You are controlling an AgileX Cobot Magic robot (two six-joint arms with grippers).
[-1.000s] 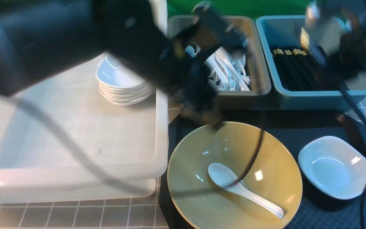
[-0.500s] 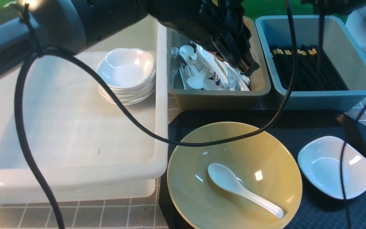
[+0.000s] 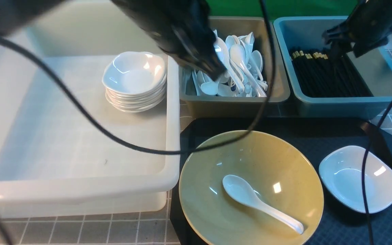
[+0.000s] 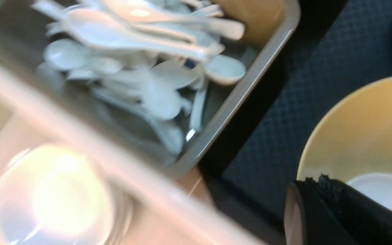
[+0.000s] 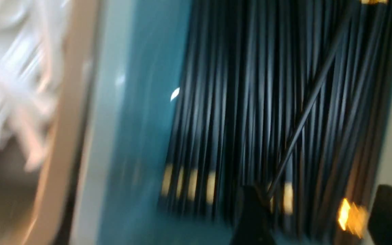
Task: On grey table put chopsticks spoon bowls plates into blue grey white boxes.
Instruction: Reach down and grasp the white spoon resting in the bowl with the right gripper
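The mustard-yellow bowl (image 3: 250, 187) stands on the black tray with a white spoon (image 3: 260, 202) lying in it. A small white plate (image 3: 359, 178) sits to its right. My left gripper (image 3: 216, 73) hangs shut and empty over the grey box's (image 3: 237, 102) left end; in the left wrist view it (image 4: 318, 180) is beside the bowl (image 4: 369, 129). My right gripper (image 5: 322, 214) is open above the black chopsticks (image 5: 250, 102) in the blue box (image 3: 339, 105); one chopstick (image 5: 305, 115) slants across the pile. The white box (image 3: 80, 183) holds stacked plates (image 3: 134, 81).
The grey box is heaped with white spoons (image 3: 240, 64). The black tray (image 3: 339, 136) lies in front of the grey and blue boxes. Black cables (image 3: 114, 139) loop across the white box and over the bowl's far rim. The grey table (image 3: 80, 231) shows at the front.
My left arm rose from the bowl's far rim and swung over the grey box. The right gripper came down over the blue box and its jaws opened.
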